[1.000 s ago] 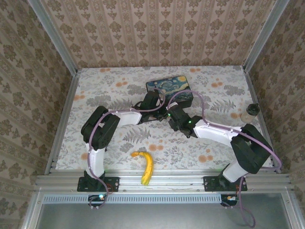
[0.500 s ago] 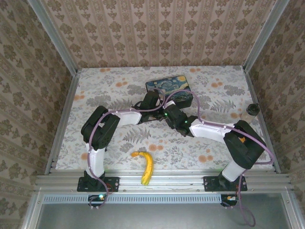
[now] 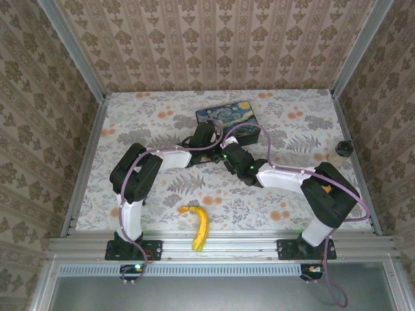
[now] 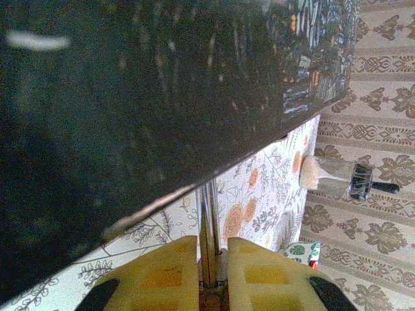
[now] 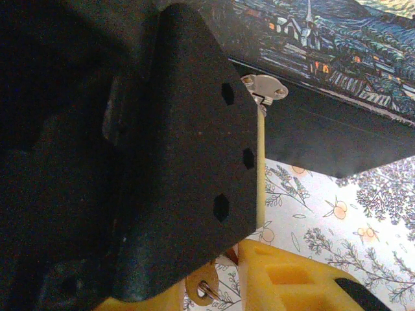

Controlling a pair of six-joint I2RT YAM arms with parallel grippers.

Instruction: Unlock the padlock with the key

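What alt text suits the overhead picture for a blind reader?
Two robot arms, left and right, meet beside a starry-night tin box on a floral table. A banana lies near the front edge, a small bottle far right.

Flat floral tablecloth [image 3: 162, 123]: white ground, orange blossoms, grey-green leaves. Rectangular painted tin box [image 3: 227, 115]: dark blue starry-night swirls, yellow stars, black sides. Curved banana [image 3: 200, 227]: yellow. Wallpapered walls [image 3: 214, 45]: beige, brown damask stripes. My arms: white and black, purple cables. My left fingers [image 4: 162, 272] and right fingers [image 5: 292, 278]: yellow. Tiny padlock with thin shackle [image 4: 208, 220]: shackle silvery.
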